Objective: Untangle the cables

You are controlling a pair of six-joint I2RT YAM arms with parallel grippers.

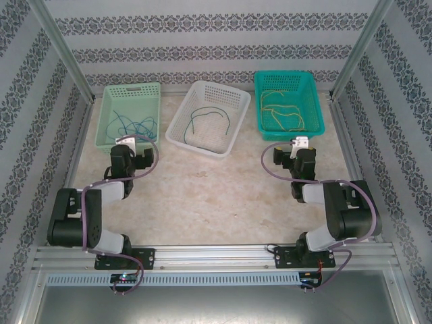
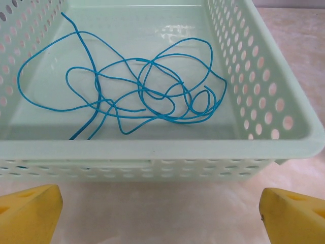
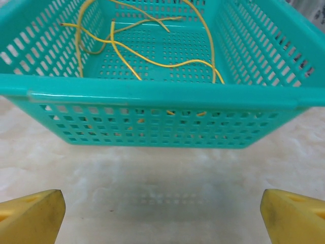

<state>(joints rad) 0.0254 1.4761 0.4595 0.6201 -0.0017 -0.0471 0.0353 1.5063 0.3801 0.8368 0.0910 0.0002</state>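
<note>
The pale green basket point(image 2: 152, 147) is moulded plastic, smooth and glossy, with highlights on its floor. The teal basket point(image 3: 162, 91) is perforated plastic with a shiny rim. The white basket point(image 1: 181, 111), upper centre, also looks plastic. The blue cables point(image 2: 143, 90) and yellow cables point(image 3: 152, 62) have smooth plastic sheaths. The table point(image 3: 162, 178) is smooth, marbled and faintly reflective. The yellow fingertips point(image 2: 28, 213), in the bottom corners, look matt. The rail point(image 1: 216, 255) at the bottom is bare ribbed metal.
</note>
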